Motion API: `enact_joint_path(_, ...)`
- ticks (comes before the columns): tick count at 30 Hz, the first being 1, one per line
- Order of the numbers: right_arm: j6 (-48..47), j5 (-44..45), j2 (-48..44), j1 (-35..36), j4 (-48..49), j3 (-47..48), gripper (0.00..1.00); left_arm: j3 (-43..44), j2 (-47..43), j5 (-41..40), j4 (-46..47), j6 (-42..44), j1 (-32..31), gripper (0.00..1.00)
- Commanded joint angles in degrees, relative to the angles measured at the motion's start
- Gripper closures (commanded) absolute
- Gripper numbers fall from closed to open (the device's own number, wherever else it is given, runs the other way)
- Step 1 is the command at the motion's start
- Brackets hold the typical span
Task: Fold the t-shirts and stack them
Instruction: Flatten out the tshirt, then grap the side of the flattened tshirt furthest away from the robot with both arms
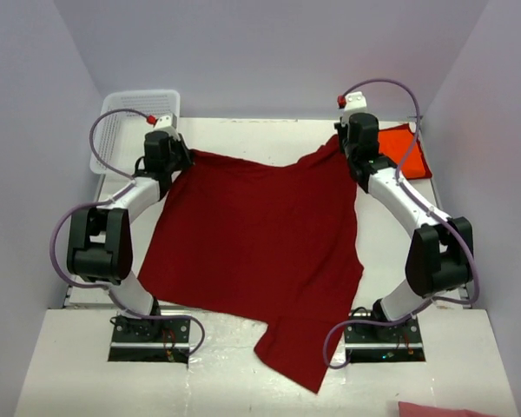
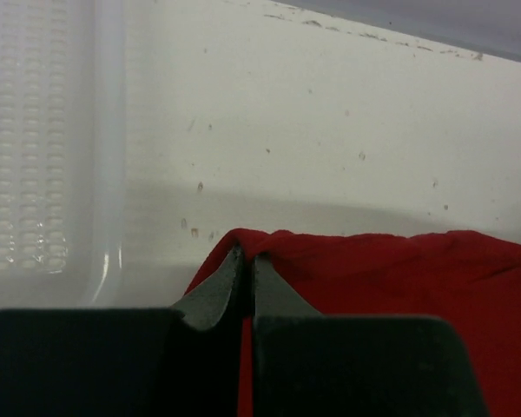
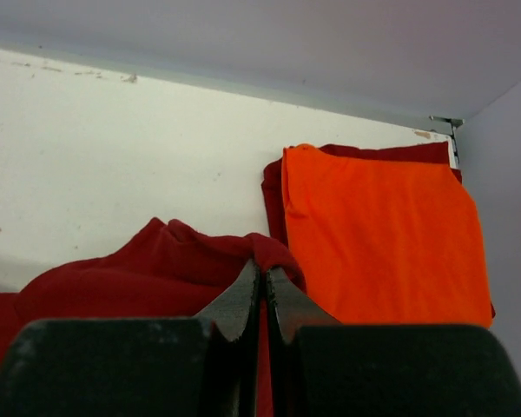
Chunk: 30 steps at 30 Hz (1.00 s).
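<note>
A dark crimson t-shirt lies spread across the table between the arms. My left gripper is shut on its far left corner. My right gripper is shut on its far right corner. The cloth is stretched between the two grippers, and a sleeve hangs toward the near edge. A folded bright orange t-shirt lies at the far right corner on top of a folded crimson one; it also shows in the right wrist view.
A white mesh basket stands at the far left, next to my left gripper, and shows in the left wrist view. A bit of pinkish-red cloth shows at the near right edge. Grey walls close in on three sides.
</note>
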Motion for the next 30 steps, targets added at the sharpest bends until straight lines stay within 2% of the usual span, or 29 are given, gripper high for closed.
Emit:
enact_joint_path(1, 1.80, -1.82, 2.71, -2.14, -4.23, 6.30, 1.00, 5.02, 2.34, -1.04, -1.29, 3.63, 1.23, 1.00)
enact_joint_path(4, 1.26, -4.01, 4.11, -3.55, -5.02, 10.42, 1.00, 8.01, 4.45, -1.48, -3.40, 5.03, 1.50, 1.00)
enact_joint_path(7, 0.56, -5.87, 7.53, -4.34, -10.37, 15.60, 1.00, 11.00, 6.56, -0.87, -4.99, 6.00, 1.59, 1.00)
enact_joint_path(11, 1.26, -7.19, 9.30, -4.35, -12.15, 17.30, 1.00, 12.32, 8.14, 0.10, -6.14, 6.53, 1.59, 1.00)
enact_joint_path(17, 4.77, -7.81, 8.52, -4.17, -13.82, 15.81, 1.00, 11.97, 8.67, 0.01, -7.11, 7.41, 1.59, 1.00)
enact_joint_path(26, 10.40, -3.85, 2.27, -2.06, -15.31, 9.48, 1.00, 11.88, 7.70, 1.15, -7.81, 8.47, 1.23, 1.00)
enact_joint_path(30, 12.42, -1.48, -0.26, -0.22, -17.95, 8.26, 1.00, 11.88, 7.00, -2.09, -9.82, 10.75, 0.36, 1.00)
